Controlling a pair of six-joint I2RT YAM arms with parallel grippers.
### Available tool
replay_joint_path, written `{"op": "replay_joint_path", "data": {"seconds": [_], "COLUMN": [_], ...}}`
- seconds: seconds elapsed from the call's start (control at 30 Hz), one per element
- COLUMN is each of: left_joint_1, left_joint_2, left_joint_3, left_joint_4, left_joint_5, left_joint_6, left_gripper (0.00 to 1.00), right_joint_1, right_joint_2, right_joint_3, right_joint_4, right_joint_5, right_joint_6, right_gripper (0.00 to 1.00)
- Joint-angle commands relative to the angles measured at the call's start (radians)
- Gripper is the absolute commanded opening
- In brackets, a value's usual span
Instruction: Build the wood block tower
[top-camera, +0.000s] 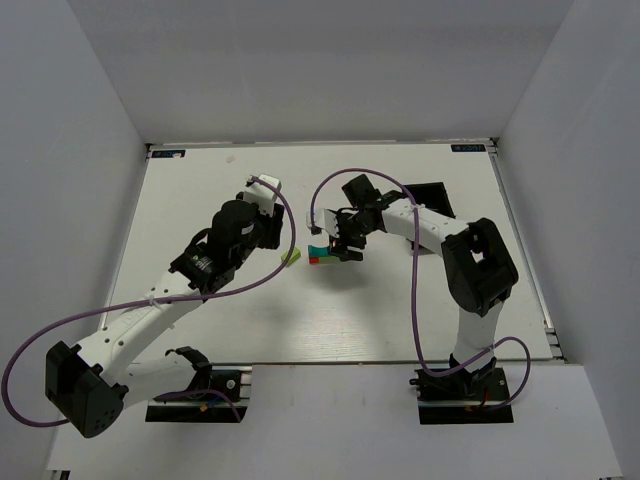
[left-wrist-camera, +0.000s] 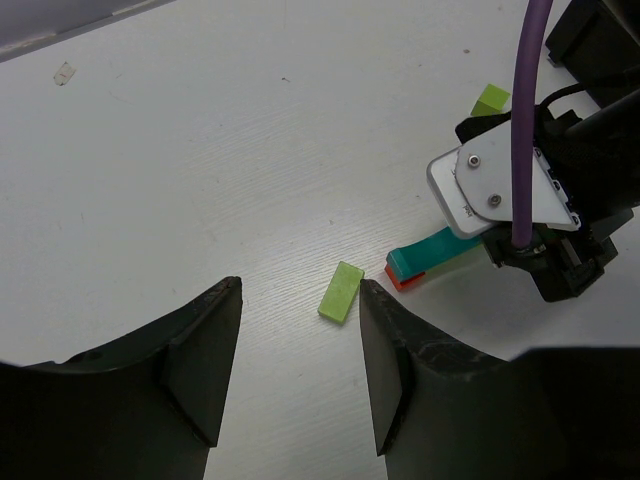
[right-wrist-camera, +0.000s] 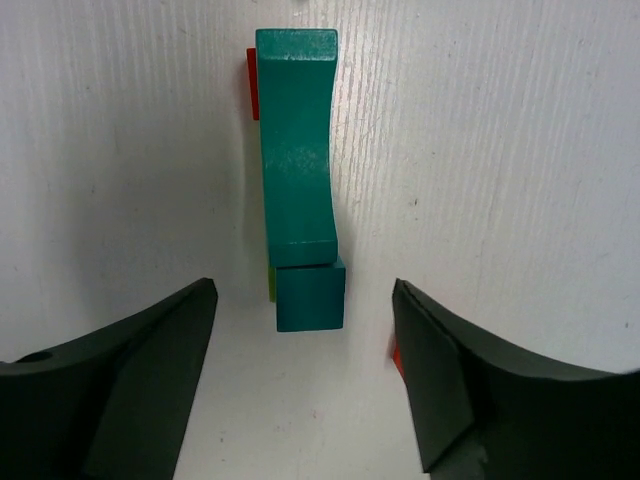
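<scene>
The wood block tower (top-camera: 320, 254) is a low pile at the table's middle. A long curved teal block (right-wrist-camera: 295, 150) lies on a red block (left-wrist-camera: 405, 280), with a teal cube (right-wrist-camera: 311, 295) at its near end and a lime sliver (right-wrist-camera: 271, 283) beside that. My right gripper (right-wrist-camera: 304, 288) stands open astride the teal cube, both fingers clear of it. A flat lime green block (left-wrist-camera: 341, 291) lies loose left of the pile. My left gripper (left-wrist-camera: 300, 290) is open high above that block, with nothing between its fingers.
A second lime block (left-wrist-camera: 491, 99) lies beyond the right gripper's body (left-wrist-camera: 510, 200). A black bin (top-camera: 432, 197) sits behind the right arm. A red bit (right-wrist-camera: 396, 355) shows by the right finger. White walls enclose the table (top-camera: 200, 180).
</scene>
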Motion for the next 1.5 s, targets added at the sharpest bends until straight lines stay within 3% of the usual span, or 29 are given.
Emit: {"op": "replay_joint_path", "data": {"seconds": [0.0, 0.03, 0.07, 0.37, 0.57, 0.67, 0.73, 0.8, 0.83, 0.9, 0.97, 1.0, 1.03, 1.13, 1.17, 1.2, 1.47], "left_joint_1": [0.006, 0.006, 0.006, 0.006, 0.006, 0.006, 0.006, 0.006, 0.006, 0.006, 0.006, 0.006, 0.006, 0.006, 0.006, 0.006, 0.006], "left_joint_2": [-0.009, -0.009, -0.009, -0.009, 0.014, 0.047, 0.069, 0.106, 0.12, 0.144, 0.181, 0.193, 0.207, 0.248, 0.258, 0.27, 0.288], "left_joint_3": [0.003, 0.003, 0.003, 0.003, 0.003, 0.003, 0.013, 0.013, 0.025, 0.034, 0.046, 0.062, 0.071, 0.099, 0.108, 0.108, 0.117], "left_joint_4": [-0.004, -0.004, -0.004, -0.004, 0.005, 0.005, 0.005, -0.015, -0.015, -0.049, -0.072, -0.101, -0.112, -0.139, -0.15, -0.15, -0.159], "left_joint_5": [-0.007, -0.007, -0.007, -0.017, -0.017, 0.005, 0.016, 0.025, 0.025, 0.025, 0.008, 0.008, -0.001, -0.001, 0.008, 0.008, 0.028], "left_joint_6": [-0.002, -0.002, -0.002, -0.002, -0.002, -0.002, -0.002, -0.002, -0.002, -0.002, -0.002, -0.002, -0.002, -0.002, -0.002, -0.002, -0.002], "left_gripper": [0.61, 0.61, 0.61, 0.61, 0.63, 0.54, 0.24, 0.01, 0.0, 0.0, 0.09, 0.2, 0.42, 0.62, 0.63, 0.64, 0.67], "right_joint_1": [-0.002, -0.004, -0.002, -0.019, -0.129, -0.217, -0.272, -0.306, -0.308, -0.312, -0.312, -0.312, -0.309, -0.303, -0.297, -0.294, -0.262], "right_joint_2": [0.001, -0.001, -0.004, -0.088, -0.245, -0.311, -0.311, -0.277, -0.263, -0.197, -0.136, -0.122, -0.101, -0.038, -0.029, 0.012, 0.116], "right_joint_3": [0.02, 0.021, 0.017, -0.029, -0.101, -0.15, -0.155, -0.155, -0.148, -0.102, -0.053, -0.046, -0.042, 0.01, 0.024, 0.07, 0.161], "right_joint_4": [0.0, -0.004, -0.001, -0.019, 0.084, 0.144, 0.165, 0.137, 0.098, 0.047, -0.064, -0.088, -0.108, -0.111, -0.111, -0.108, -0.052], "right_joint_5": [-0.003, -0.004, -0.001, 0.062, 0.093, 0.039, -0.065, -0.149, -0.198, -0.267, -0.341, -0.357, -0.369, -0.368, -0.342, -0.332, -0.22], "right_joint_6": [-0.009, -0.009, -0.01, -0.043, 0.006, 0.08, 0.108, 0.045, 0.019, -0.078, -0.227, -0.266, -0.327, -0.357, -0.356, -0.348, -0.245], "right_gripper": [0.79, 0.81, 0.9, 0.9, 0.9, 0.9, 0.89, 0.7, 0.33, 0.12, 0.08, 0.08, 0.11, 0.34, 0.47, 0.5, 0.58]}}
